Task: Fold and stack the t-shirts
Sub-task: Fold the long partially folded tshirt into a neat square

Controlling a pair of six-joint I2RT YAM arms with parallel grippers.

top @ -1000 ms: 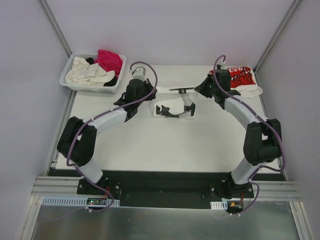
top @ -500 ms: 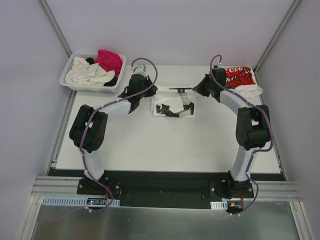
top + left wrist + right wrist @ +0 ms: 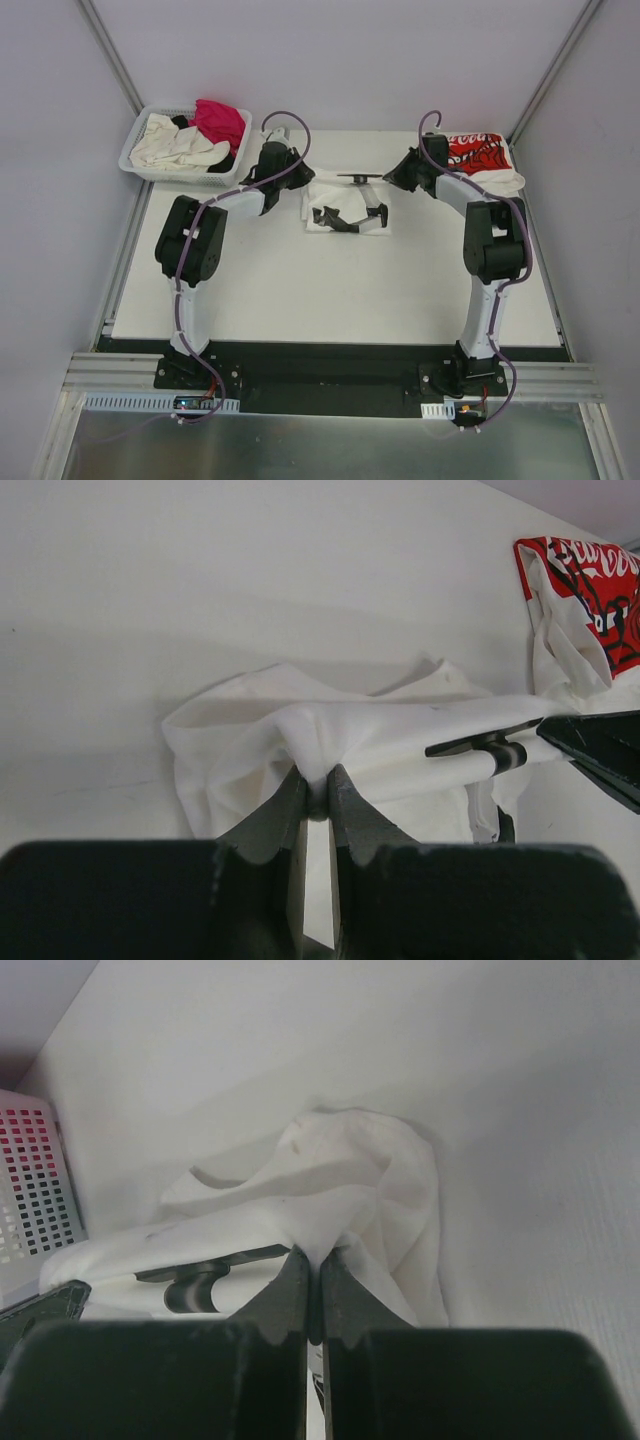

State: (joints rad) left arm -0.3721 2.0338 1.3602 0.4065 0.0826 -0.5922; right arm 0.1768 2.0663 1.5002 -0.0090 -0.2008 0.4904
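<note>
At ten o'clock, inside the white slotted basket (image 3: 137, 166): heaped cream shirt (image 3: 175, 145), magenta shirt (image 3: 220, 120) and a bit of black cloth (image 3: 226, 160), presumably awaiting their turn. At twelve o'clock on the counter (image 3: 320, 290): white t-shirt (image 3: 240, 740) with a black and grey print, with left jaws clamped on a raised pinch of its left edge and right jaws clamped on a pinch of its right edge. Likely gripped at both ends so as to stretch it flat for folding. At one o'clock, lying folded: red-printed shirt (image 3: 480, 152), apparently set aside.

Slotted basket (image 3: 175, 178) at table (image 3: 330, 285) corner
</note>
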